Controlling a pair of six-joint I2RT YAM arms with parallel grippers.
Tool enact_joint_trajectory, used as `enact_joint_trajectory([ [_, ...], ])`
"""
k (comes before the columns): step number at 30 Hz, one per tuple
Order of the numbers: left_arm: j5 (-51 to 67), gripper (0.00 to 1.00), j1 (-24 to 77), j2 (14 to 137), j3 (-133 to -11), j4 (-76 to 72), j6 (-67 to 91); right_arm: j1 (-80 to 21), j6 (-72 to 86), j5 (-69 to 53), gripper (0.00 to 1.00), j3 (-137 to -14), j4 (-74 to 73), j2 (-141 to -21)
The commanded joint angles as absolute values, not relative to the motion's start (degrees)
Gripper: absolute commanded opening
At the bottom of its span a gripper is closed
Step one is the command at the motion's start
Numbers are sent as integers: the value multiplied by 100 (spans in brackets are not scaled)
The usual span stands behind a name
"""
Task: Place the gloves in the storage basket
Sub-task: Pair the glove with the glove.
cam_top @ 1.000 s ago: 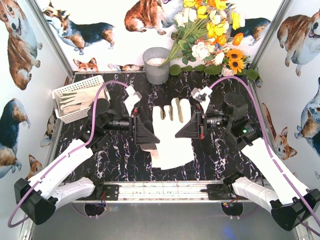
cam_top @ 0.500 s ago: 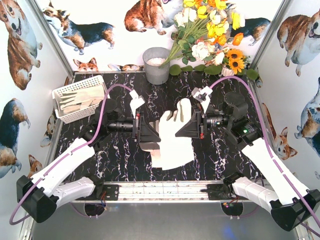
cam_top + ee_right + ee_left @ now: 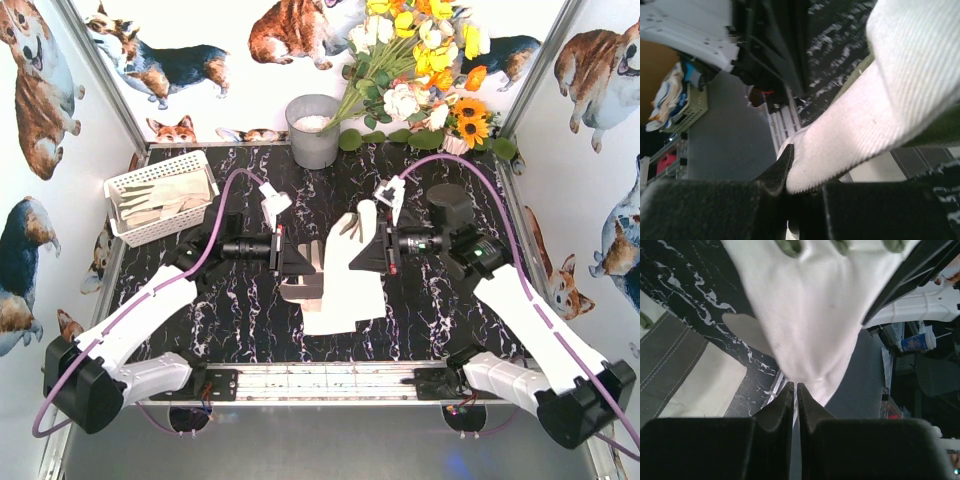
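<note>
A cream-white glove (image 3: 347, 268) hangs lifted over the middle of the table, held by my right gripper alone. My left gripper (image 3: 303, 262) is shut just left of it; in the left wrist view the fabric (image 3: 810, 315) hangs beyond the closed tips of the left gripper (image 3: 795, 386). My right gripper (image 3: 372, 250) is shut on the glove's right edge, and the glove (image 3: 880, 100) fills its wrist view above the right gripper (image 3: 794, 172). A second glove with a grey cuff (image 3: 675, 360) lies flat on the table below. The storage basket (image 3: 120, 186) at the far left holds more gloves (image 3: 160, 205).
A grey metal bucket (image 3: 313, 130) stands at the back centre, with a bunch of artificial flowers (image 3: 420, 70) leaning beside it at the back right. Printed walls close the table on three sides. The aluminium rail (image 3: 330, 380) with the arm bases runs along the near edge.
My left gripper has moved down and shut beside the glove. The right gripper has shifted slightly left and back, and the glove now stands bunched up between the two.
</note>
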State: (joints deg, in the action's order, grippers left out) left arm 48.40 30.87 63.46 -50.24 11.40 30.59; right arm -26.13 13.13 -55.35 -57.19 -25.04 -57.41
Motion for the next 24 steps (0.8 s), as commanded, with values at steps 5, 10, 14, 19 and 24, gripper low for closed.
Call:
enact_joint_trajectory([
  [5, 4017, 0, 2985, 6501, -4984, 1403, 3027, -2739, 1609, -4366, 0, -5676, -2694, -6508],
  [10, 3818, 15, 2395, 6235, -4295, 1152, 3582, -3335, 2168, -4346, 0, -5580, -1730, -6832],
  [14, 4249, 42, 1736, 5542, -3356, -135, 4300, -3459, 3032, -5015, 0, -5364, -250, -6950],
  [19, 5059, 75, 1532, 5004, -2990, -1288, 4776, -3516, 3197, -5920, 0, -5507, 639, -6710],
  [24, 5796, 98, 1566, 4750, -3225, -1968, 5045, -3516, 3309, -6663, 0, -5892, 698, -6548],
])
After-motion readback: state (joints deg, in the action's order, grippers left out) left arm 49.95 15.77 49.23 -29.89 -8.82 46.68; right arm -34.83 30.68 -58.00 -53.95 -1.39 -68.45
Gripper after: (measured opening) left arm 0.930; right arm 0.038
